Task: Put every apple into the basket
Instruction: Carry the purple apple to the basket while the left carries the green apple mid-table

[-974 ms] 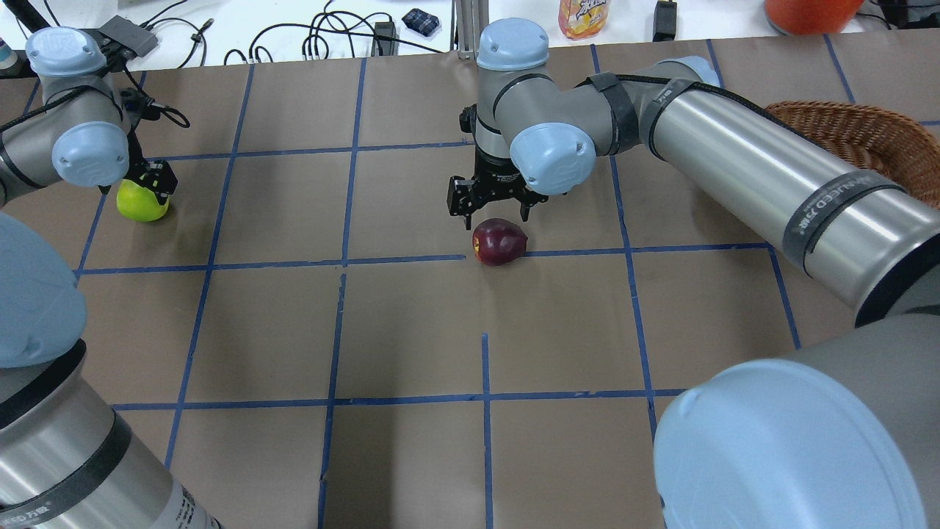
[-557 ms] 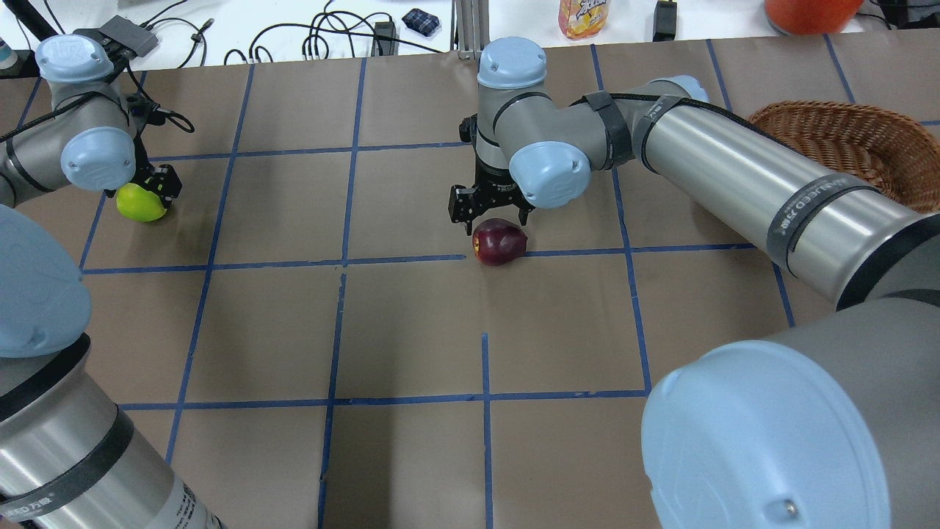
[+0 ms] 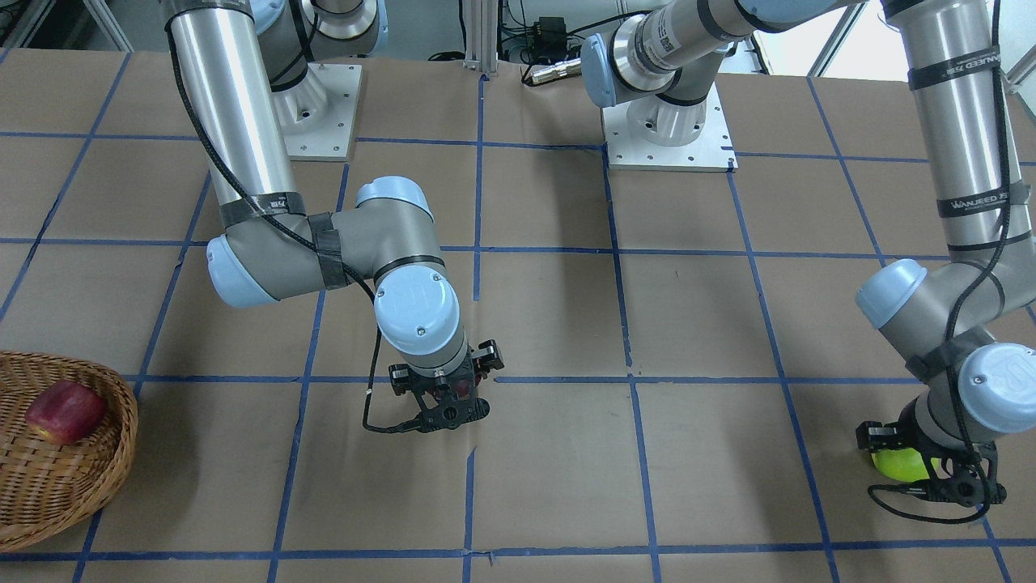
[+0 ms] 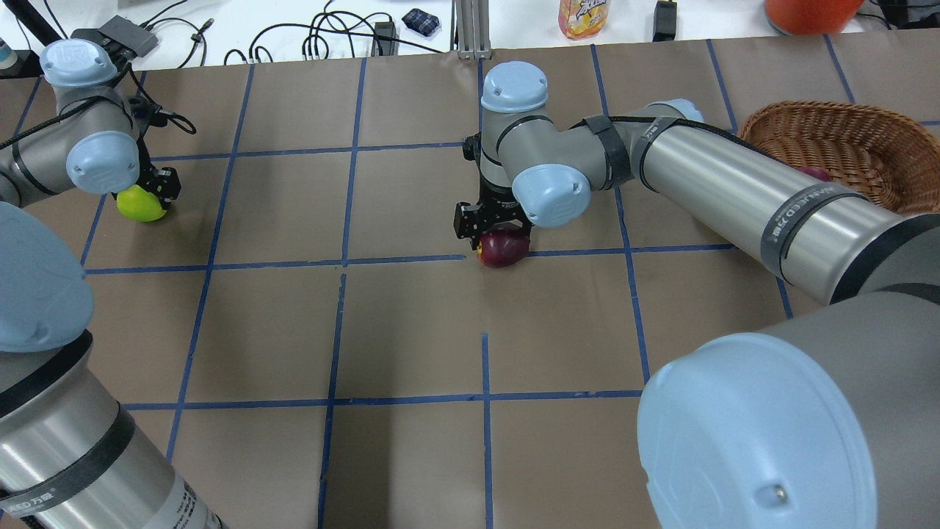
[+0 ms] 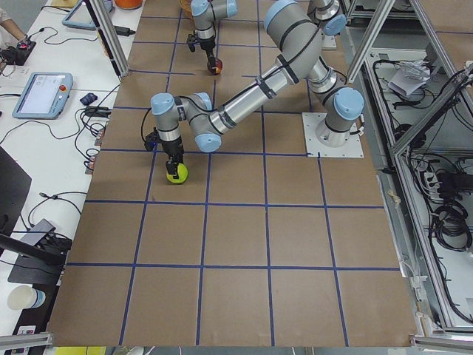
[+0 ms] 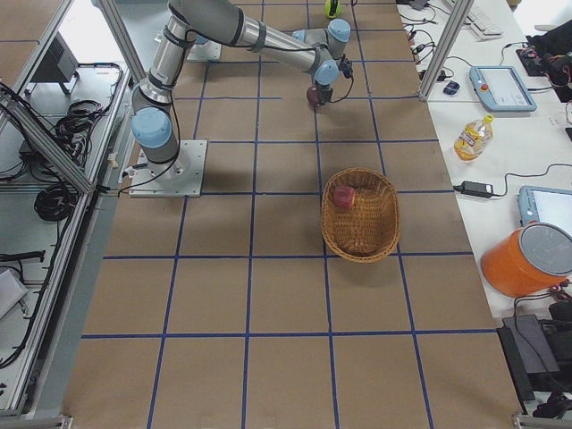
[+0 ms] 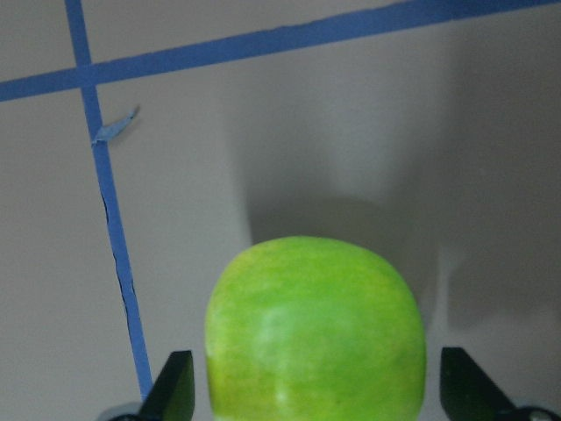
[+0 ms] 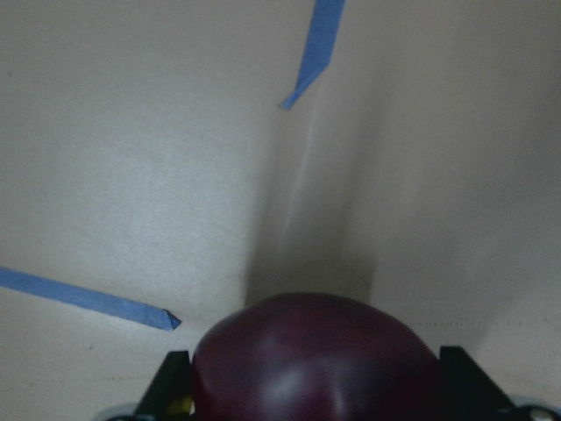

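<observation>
The lime green apple sits on the table at the far left, and it shows in the lower middle of the left wrist view. My left gripper is open and straddles it, with a small gap on each side. The dark maroon apple lies mid-table on a blue tape line. My right gripper is open and lowered around it, its fingers close beside the apple. The red apple lies in the wicker basket at the far right.
The table is covered in brown paper with a blue tape grid. Past its far edge are cables, a juice bottle and an orange bucket. My right forearm partly hides the basket's near side.
My right gripper has come down from just above the maroon apple to straddle it. My left arm has shifted slightly at the green apple. Neither apple has moved.
</observation>
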